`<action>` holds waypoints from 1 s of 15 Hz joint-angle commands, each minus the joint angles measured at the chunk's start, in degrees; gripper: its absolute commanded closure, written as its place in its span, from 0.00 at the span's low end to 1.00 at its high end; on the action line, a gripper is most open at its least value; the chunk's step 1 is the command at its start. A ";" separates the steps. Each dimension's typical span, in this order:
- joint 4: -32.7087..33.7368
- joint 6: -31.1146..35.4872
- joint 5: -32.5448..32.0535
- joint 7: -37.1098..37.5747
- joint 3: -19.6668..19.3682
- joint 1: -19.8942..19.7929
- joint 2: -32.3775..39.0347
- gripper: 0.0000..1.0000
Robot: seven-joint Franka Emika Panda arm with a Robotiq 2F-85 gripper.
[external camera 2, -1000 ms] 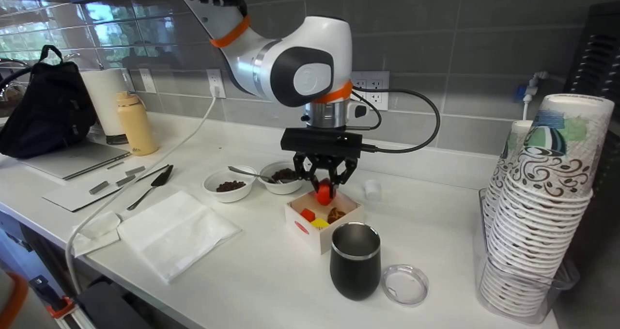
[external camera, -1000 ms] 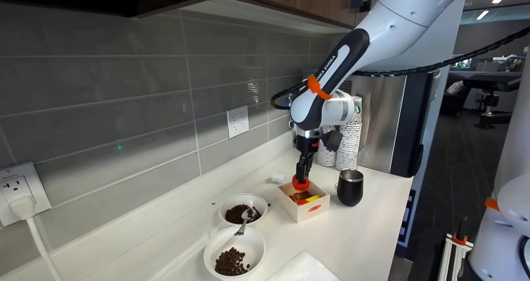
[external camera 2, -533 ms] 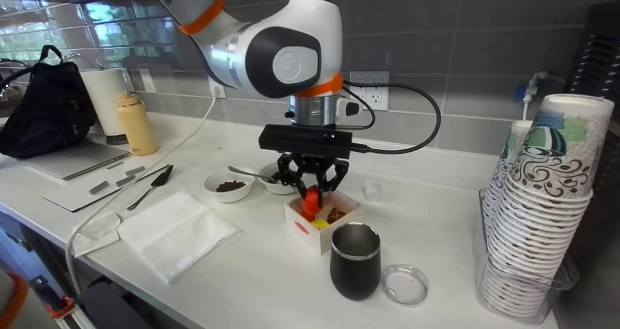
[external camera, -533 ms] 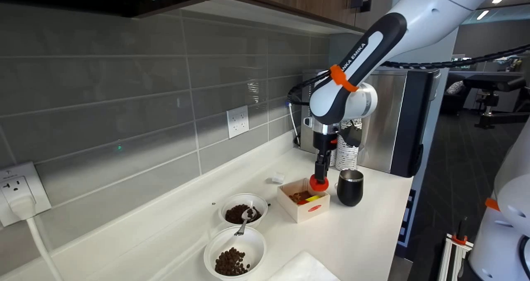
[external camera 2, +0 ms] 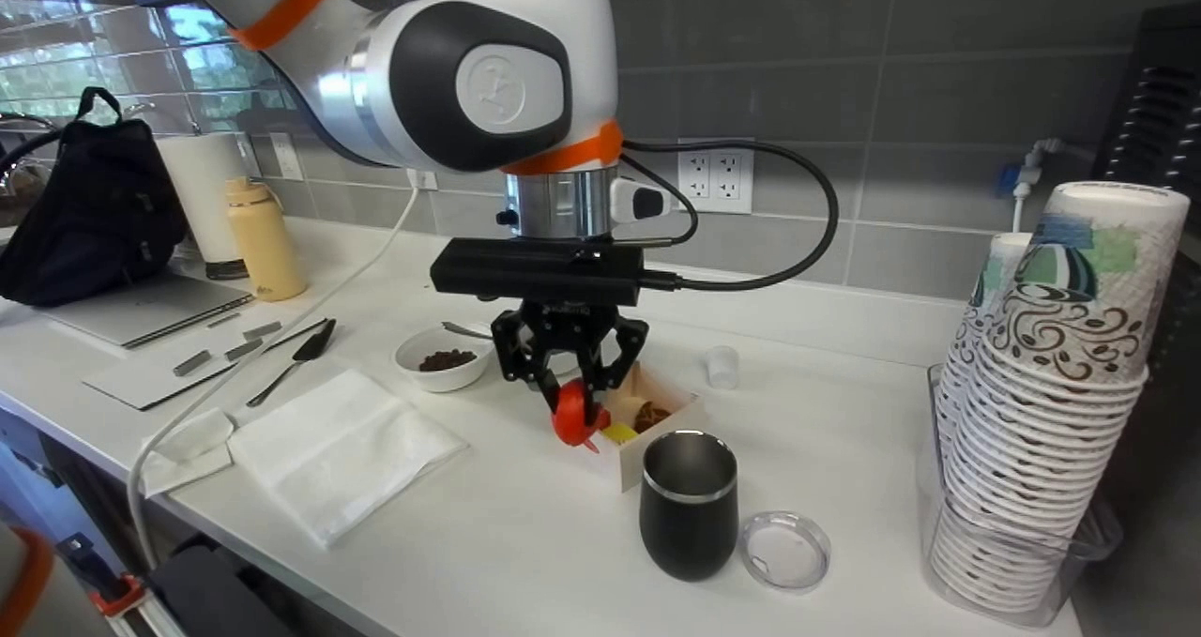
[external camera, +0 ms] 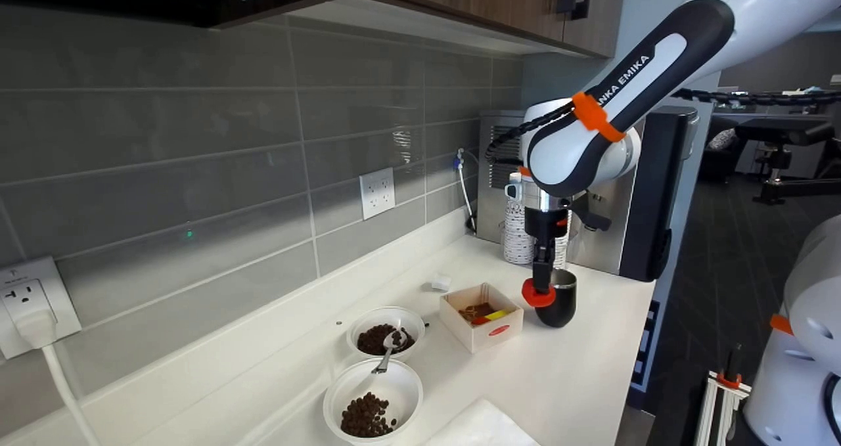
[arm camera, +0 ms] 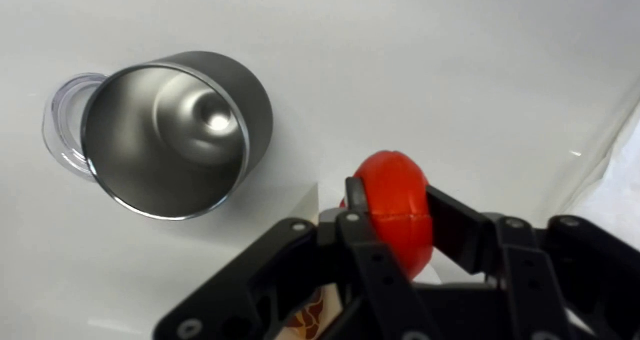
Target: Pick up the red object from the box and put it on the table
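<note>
The red object [external camera: 529, 295] is rounded, like a stitched ball, and also shows in an exterior view [external camera 2: 569, 417] and the wrist view [arm camera: 397, 185]. My gripper [external camera 2: 576, 404] is shut on it, one black finger pad [arm camera: 452, 225] on each side. It is held in the air just outside the open box [external camera: 476, 336], above the white table [external camera: 545, 374]. The box holds a yellow piece [external camera 2: 618, 432], a brown piece [external camera 2: 649, 417] and something red, partly hidden. In the wrist view the gripper hides most of the box.
A black cup [external camera 2: 690, 529] stands close beside the box, with a clear lid [external camera 2: 786, 553] next to it. Two white bowls [external camera: 396, 385] and a white cloth [external camera 2: 347, 459] lie further along. Stacked paper cups [external camera 2: 1032, 431] stand at the end near the wall.
My gripper has carried the red object from over the inside of the box out past its edge, away from the tiled wall. The box and the cup have not moved.
</note>
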 commanded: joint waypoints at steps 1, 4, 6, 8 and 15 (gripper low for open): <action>0.14 -0.13 -2.50 2.92 -1.09 0.34 0.30 0.92; 0.09 -3.29 -2.26 2.70 -1.96 0.25 1.78 0.92; 0.06 -6.19 -2.60 3.24 -2.05 0.11 2.79 0.92; 0.02 -8.19 -3.05 4.39 -1.91 0.05 4.07 0.92; 0.07 -7.13 -3.07 8.21 -1.17 0.46 6.05 0.30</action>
